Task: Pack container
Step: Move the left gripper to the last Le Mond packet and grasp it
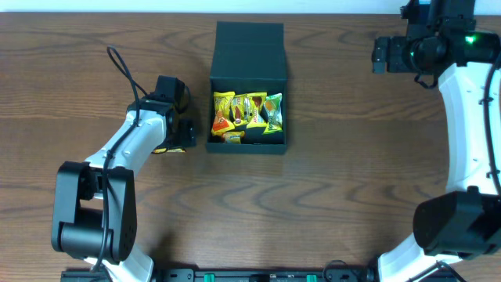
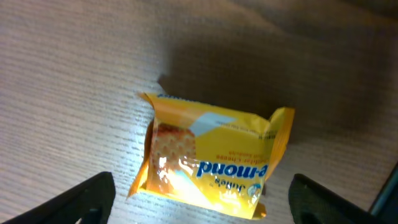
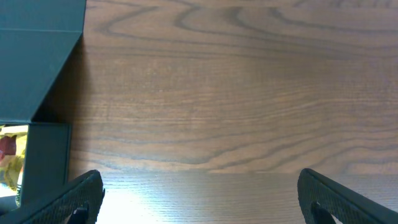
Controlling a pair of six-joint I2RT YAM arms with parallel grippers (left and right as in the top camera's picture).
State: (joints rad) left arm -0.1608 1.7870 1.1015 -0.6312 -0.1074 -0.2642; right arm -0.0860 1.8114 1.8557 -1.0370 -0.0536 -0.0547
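Widely open left gripper (image 2: 202, 198) over packet (image 2: 211, 155)

The container (image 1: 247, 146) stands in the middle of the table (image 1: 344, 172), and its lid (image 1: 249, 48) lies open behind it. Several snack packets (image 1: 246, 113) lie inside. One more packet (image 2: 211, 155) lies on the table just left of the container, under the left gripper (image 2: 208, 202). The right gripper (image 1: 379, 56) is well apart, to the right and behind.

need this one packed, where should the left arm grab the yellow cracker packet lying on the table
Bring the open left end effector straight down from above and pinch the yellow packet across its puffed middle, by the long edges. It lies flat on the table, so only edges are offered; the crimped ends would probably fold.
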